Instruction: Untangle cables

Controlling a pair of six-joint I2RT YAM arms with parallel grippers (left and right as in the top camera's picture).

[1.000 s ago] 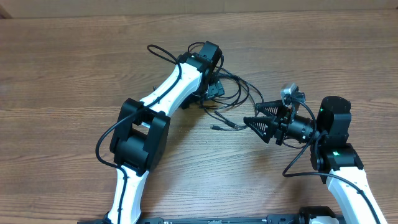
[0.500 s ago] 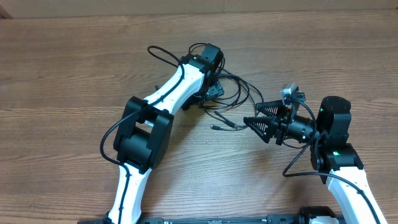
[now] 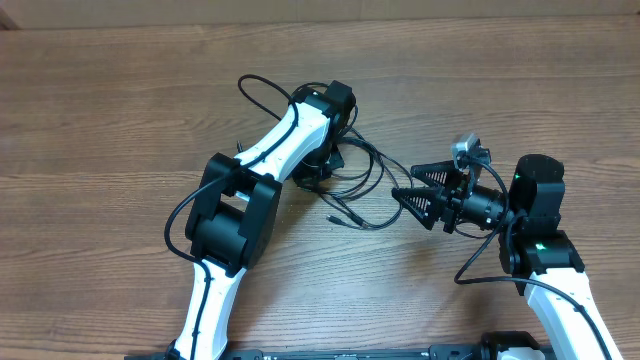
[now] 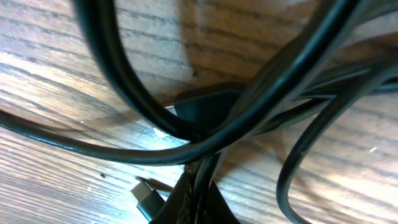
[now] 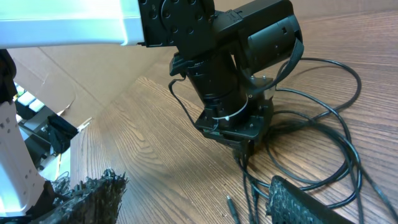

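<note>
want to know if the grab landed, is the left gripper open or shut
Shut. In the right wrist view the left gripper has its fingers pressed together low over the wood, pinching the cables.

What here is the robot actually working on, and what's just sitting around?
Part of the job:
- thin black cables, tangled together
- left gripper, shut on the cables
- right gripper, open beside the tangle

Just there:
- wooden table
- thicker black wiring fixed to the arms themselves

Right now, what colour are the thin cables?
The cables are black; the right wrist view shows it best.
</note>
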